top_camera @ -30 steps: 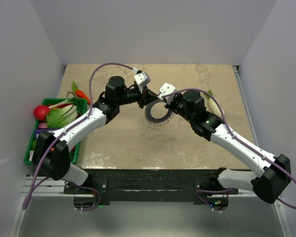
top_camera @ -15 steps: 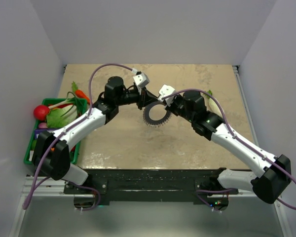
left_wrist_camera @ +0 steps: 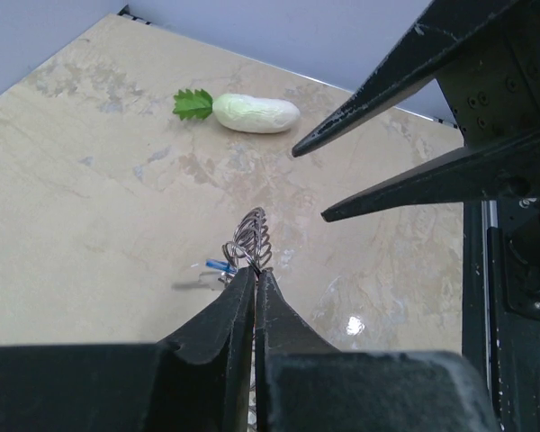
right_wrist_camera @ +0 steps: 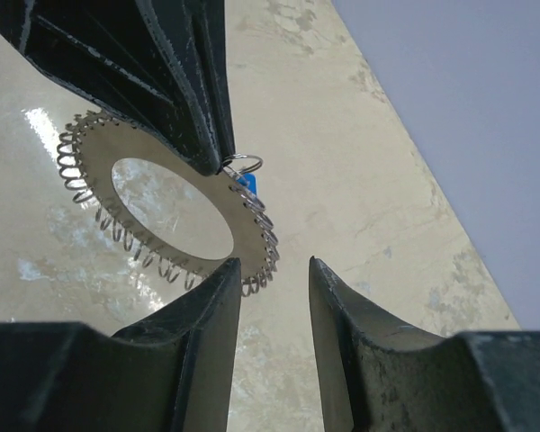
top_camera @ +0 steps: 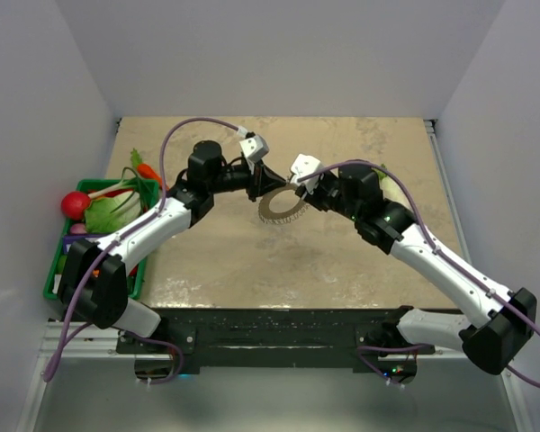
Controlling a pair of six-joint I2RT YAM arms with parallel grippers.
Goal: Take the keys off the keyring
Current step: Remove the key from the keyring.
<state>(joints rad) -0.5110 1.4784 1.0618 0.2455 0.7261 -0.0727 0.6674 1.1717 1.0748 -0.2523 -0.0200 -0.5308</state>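
While pinching the keyring (right_wrist_camera: 94,157) above the table's (top_camera: 207,261) middle, free the key (right_wrist_camera: 246,183).
Close right gripper (right_wrist_camera: 272,265), now parted and empty at the keyring's near rim, on the blue head beside the shut left gripper (left_wrist_camera: 255,273); draw along the coil, never yanking.

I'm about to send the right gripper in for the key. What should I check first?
1. Left gripper shut on keyring: ok.
2. Key hanging on keyring, beside the left fingertips: ok.
3. Right gripper open: ok.
4. Key between the right jaws: not ok, it lies ahead of them.
5. Radish away from the work: ok.
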